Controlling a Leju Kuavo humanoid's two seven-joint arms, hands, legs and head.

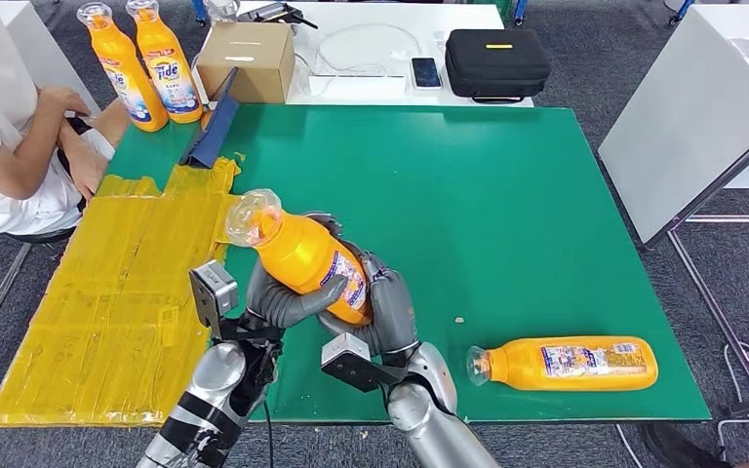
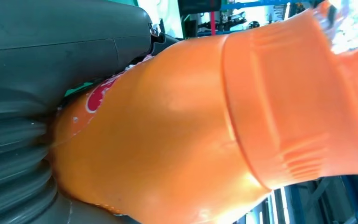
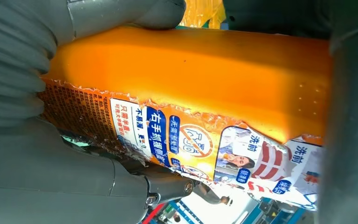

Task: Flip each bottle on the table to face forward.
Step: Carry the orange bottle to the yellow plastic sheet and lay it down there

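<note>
An orange detergent bottle (image 1: 304,255) with a clear cap is lifted above the green mat (image 1: 507,195), tilted with its cap toward the upper left. My left hand (image 1: 278,302) and my right hand (image 1: 380,312) both grip its lower body. The left wrist view shows its orange shoulder (image 2: 191,130); the right wrist view shows its back label (image 3: 186,140). A second orange bottle (image 1: 566,363) lies on its side near the mat's front right, cap pointing left. Two more bottles (image 1: 151,63) stand upright at the back left.
A person (image 1: 19,127) sits at the left edge, hands by the mat's corner. Yellow sheeting (image 1: 107,292) covers the left side. A cardboard box (image 1: 247,60), black case (image 1: 497,63), phone (image 1: 426,71) and cables sit on the white table behind. A white table (image 1: 702,117) stands right.
</note>
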